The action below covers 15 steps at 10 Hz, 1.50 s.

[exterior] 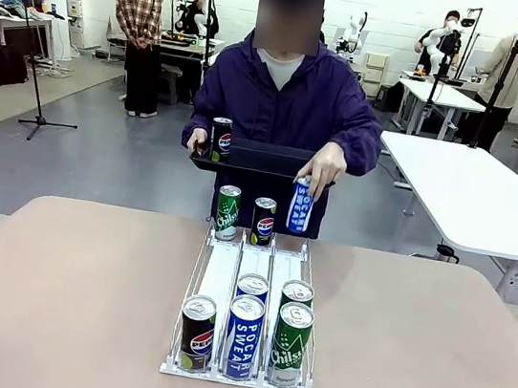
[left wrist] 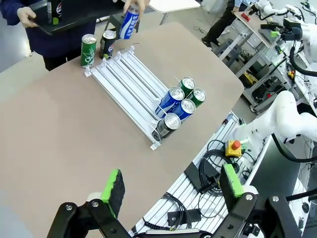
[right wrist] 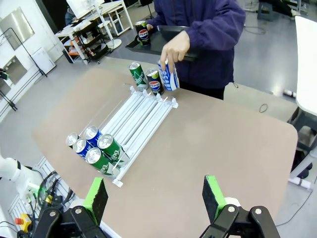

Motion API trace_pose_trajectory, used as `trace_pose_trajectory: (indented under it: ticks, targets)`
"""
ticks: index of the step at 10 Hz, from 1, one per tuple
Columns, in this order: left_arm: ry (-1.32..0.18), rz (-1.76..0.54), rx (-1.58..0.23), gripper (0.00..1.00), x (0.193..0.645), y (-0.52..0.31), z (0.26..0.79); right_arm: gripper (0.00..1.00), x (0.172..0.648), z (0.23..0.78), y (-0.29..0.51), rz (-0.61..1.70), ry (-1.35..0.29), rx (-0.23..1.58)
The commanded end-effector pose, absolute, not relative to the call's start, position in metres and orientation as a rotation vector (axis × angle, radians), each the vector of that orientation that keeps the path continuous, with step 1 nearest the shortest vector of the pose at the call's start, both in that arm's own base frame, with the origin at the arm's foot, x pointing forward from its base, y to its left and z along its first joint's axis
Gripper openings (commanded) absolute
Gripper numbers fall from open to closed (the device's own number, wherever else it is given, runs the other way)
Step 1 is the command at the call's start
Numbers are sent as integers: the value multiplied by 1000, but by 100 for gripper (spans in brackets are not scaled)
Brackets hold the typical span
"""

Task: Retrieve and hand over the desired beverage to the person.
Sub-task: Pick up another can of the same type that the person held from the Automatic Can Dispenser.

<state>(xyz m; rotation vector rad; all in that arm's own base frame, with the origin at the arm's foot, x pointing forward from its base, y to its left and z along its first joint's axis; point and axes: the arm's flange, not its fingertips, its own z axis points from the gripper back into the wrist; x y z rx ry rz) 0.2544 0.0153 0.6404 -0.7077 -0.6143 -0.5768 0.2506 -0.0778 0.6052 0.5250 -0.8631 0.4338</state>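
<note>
A white three-lane can rack lies on the table. At its near end stand a black Pepsi can, a blue Pocari Sweat can and a green can, with two more cans behind them. The person holds another Pocari Sweat can at the rack's far right lane, beside a green can and a Pepsi can. Their other hand carries a black tray bearing one Pepsi can. My left gripper and right gripper hover open and empty, high over the table's near side.
The brown table has bare room left and right of the rack. A white table stands at the far right. Cables and a red-button box lie below the near table edge. Other people stand far behind.
</note>
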Motion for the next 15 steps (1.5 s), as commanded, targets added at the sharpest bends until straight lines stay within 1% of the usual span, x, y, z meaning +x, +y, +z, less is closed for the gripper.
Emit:
trace_pose_trajectory:
  ticks: [1, 15]
  targets:
    - [-622, -579, -719, 100, 255, 14, 639, 100, 252, 604, -77, 450, -863, 553]
    - [-622, -579, -719, 100, 255, 14, 639, 100, 252, 604, -77, 450, -863, 553]
